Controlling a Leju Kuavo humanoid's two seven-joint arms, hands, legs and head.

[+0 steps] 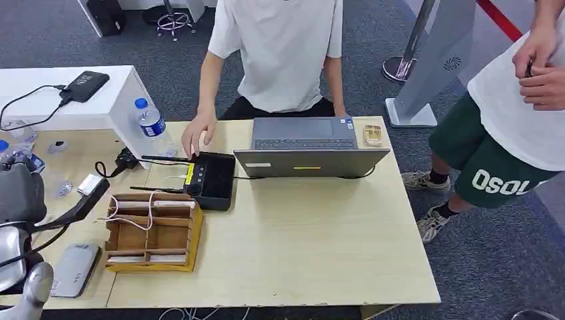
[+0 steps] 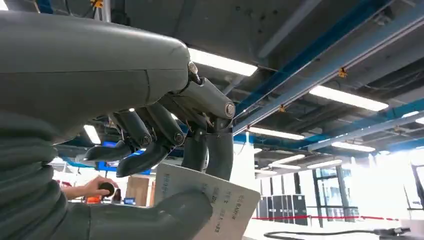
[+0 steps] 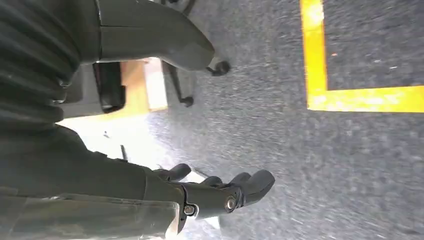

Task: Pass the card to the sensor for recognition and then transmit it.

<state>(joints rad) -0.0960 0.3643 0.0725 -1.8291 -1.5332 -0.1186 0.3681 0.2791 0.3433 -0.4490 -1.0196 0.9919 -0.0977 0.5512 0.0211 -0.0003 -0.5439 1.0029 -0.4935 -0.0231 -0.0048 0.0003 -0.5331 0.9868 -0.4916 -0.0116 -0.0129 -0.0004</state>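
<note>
My left hand (image 1: pixel 63 208) is raised over the table's left end and pinches a white card (image 1: pixel 88 184) between thumb and fingers. In the left wrist view the card (image 2: pixel 212 202) shows printed text, with the thumb under it and the dark fingers (image 2: pixel 207 152) on top. The sensor, a black box (image 1: pixel 214 180) with thin antennas, lies to the right of that hand, beside the laptop. A person's hand (image 1: pixel 198 133) rests at its far edge. My right hand (image 3: pixel 220 192) hangs over grey carpet, its fingers apart and holding nothing.
A wooden organizer (image 1: pixel 153 235) with white cables sits in front of the sensor. An open laptop (image 1: pixel 308 148), a water bottle (image 1: pixel 152 124) and a grey device (image 1: pixel 74 269) are on the table (image 1: pixel 306 247). One person (image 1: pixel 280 47) sits across; another (image 1: pixel 513 127) stands at the right.
</note>
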